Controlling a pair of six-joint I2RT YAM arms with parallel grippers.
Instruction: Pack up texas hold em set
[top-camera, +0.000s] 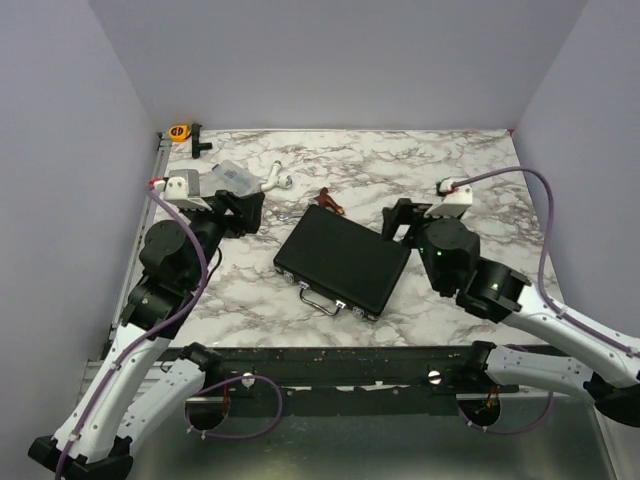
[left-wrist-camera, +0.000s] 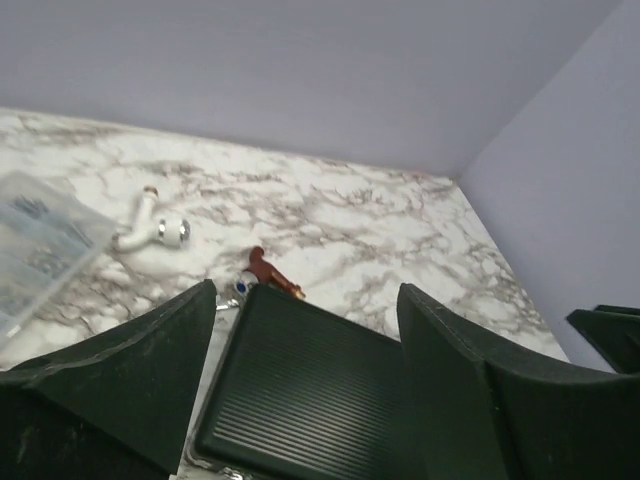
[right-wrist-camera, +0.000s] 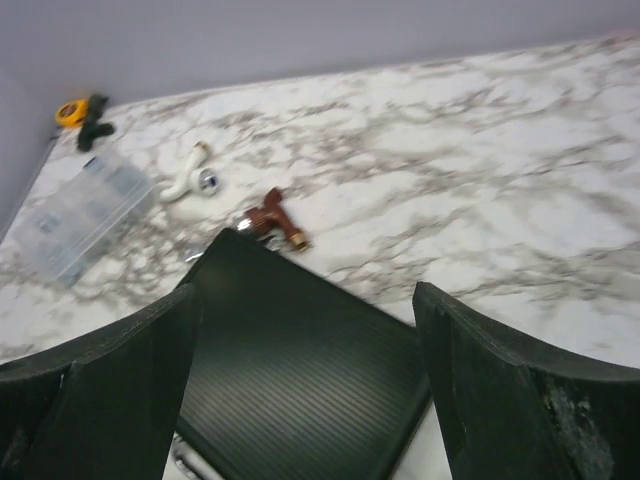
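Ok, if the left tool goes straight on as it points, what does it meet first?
Probably the shut case, lying just ahead of the left tool; depth is hard to judge.

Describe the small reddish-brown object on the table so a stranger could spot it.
On the marble table, find the closed black ribbed briefcase. Just past its far corner lies the small reddish-brown object; its neighbour, a curved fitting, is white.

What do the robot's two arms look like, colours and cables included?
The left arm and right arm share white lower links, black upper joints, a purple cable each, small green lights and broad matte-black fingers.
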